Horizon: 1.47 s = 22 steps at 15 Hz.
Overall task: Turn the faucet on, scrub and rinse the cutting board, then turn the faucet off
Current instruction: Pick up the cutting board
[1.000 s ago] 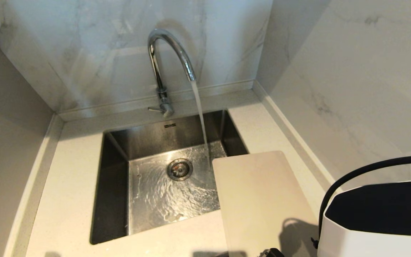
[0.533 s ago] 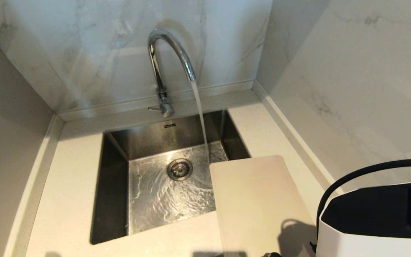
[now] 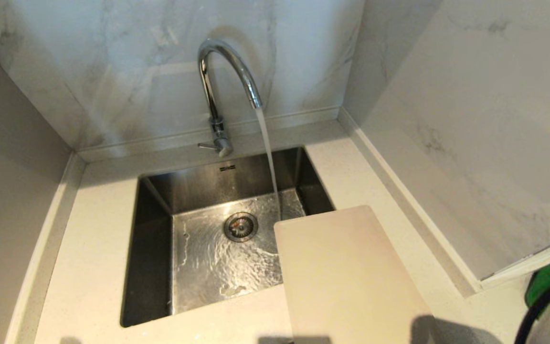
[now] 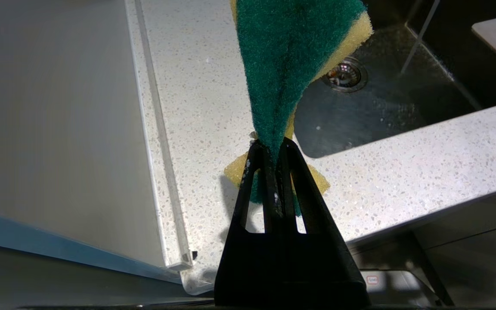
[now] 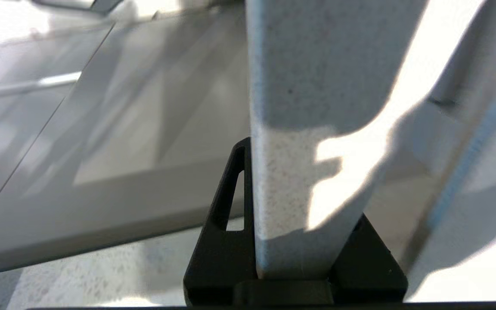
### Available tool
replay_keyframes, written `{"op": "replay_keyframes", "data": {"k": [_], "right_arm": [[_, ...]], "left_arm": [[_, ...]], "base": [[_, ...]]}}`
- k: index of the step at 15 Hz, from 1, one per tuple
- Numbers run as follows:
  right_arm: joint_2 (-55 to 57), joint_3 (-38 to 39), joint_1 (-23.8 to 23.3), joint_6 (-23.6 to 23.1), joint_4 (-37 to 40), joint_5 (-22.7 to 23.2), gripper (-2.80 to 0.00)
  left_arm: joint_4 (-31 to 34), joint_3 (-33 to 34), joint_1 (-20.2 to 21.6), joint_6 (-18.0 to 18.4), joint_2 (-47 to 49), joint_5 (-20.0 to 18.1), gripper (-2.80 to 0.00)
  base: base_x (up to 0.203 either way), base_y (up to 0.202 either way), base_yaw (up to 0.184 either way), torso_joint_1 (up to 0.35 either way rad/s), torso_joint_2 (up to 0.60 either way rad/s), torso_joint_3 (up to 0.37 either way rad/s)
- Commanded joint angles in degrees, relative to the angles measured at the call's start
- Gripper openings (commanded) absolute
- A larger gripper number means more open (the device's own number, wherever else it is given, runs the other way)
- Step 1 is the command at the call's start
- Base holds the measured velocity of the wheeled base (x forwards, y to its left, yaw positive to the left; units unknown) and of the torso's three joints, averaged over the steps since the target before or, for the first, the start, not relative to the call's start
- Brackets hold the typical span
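The chrome faucet [image 3: 222, 76] stands behind the sink [image 3: 153, 210], and a stream of water [image 3: 268, 153] runs from its spout into the basin. Its thin lever [image 3: 206, 145] points left. The cream cutting board [image 3: 346, 272] lies over the counter to the right, its far corner reaching over the sink beside the stream. Seen edge-on, the cutting board [image 5: 299, 129] sits between the jaws of my right gripper [image 5: 295, 168], which is shut on its near end. My left gripper [image 4: 272, 144] is shut on a green and yellow sponge [image 4: 286, 56], held above the counter left of the sink.
Marble walls close in the counter at the back and on the right [image 3: 470, 119]. A grey panel [image 3: 7, 181] stands on the left. The drain [image 3: 240, 226] sits mid-basin. My right arm's cable [image 3: 542, 306] and something green [image 3: 549, 277] show at the bottom right.
My right arm's white housing has dropped out of the head view toward the lower right. The cutting board's far end has shifted left and looks slightly raised. Water keeps running.
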Motion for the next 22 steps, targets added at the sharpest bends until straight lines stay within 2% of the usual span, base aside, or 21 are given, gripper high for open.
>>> {"op": "replay_keyframes", "data": {"k": [1,6,9,18,22], "right_arm": [[-7.1,2.8,0.5,0.0,-0.2,-0.2,-2.80],[-9.0,5.9,0.3,4.8,-1.0,-0.9,-2.80],[-9.1,7.1,0.2,5.7,-4.0,-0.9,-2.80],[-10.2,9.2,0.2,5.2,-8.8,-1.5,-2.80],[-11.0,8.3,0.1,0.1,-8.6,-3.7,-2.80]], "left_arm": [[0.0,0.0,0.0,0.0,0.1,0.0,-2.80],[0.0,0.0,0.0,0.0,0.1,0.0,-2.80],[0.0,0.0,0.0,0.0,0.1,0.0,-2.80],[0.0,0.0,0.0,0.0,0.1,0.0,-2.80],[0.0,0.0,0.0,0.0,0.1,0.0,-2.80]], "base": [[0.000,0.000,0.000,0.000,0.00,0.000],[0.000,0.000,0.000,0.000,0.00,0.000],[0.000,0.000,0.000,0.000,0.00,0.000],[0.000,0.000,0.000,0.000,0.00,0.000],[0.000,0.000,0.000,0.000,0.00,0.000]]}}
